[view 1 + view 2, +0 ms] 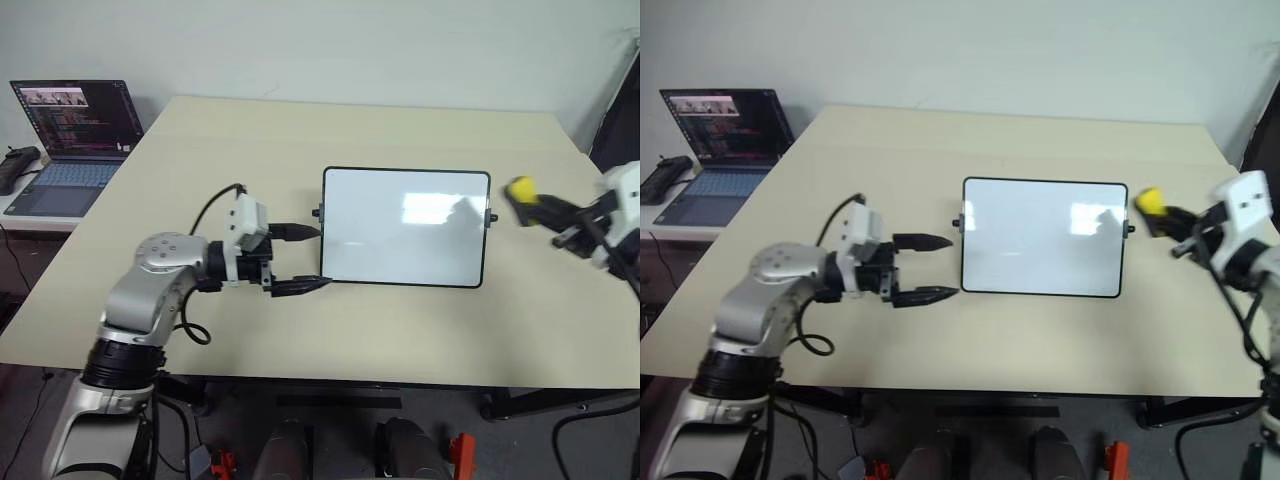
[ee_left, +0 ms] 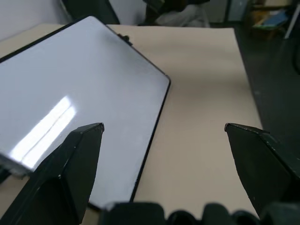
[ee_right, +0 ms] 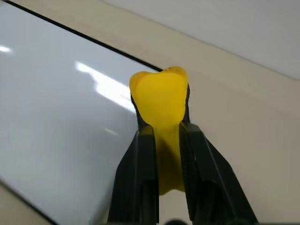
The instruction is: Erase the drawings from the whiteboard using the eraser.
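Yellow eraser sits pinched tight between the two black fingers of my right gripper, held in the air just past the right short edge of the whiteboard. That board lies flat on the beige table (glossy, its white face bare). My left gripper hovers by its left edge, fingers spread wide and holding nothing.

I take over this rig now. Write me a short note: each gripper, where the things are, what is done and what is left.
Left gripper: open, empty, at the whiteboard's left edge.
Right gripper: shut on the eraser, off the board's right side, above the table.
Whiteboard: flat on the table, mid-right.
Done: the board looks clean; no drawings visible on it.
Left: probably only to put the eraser down; check the glare patch for faint marks first.
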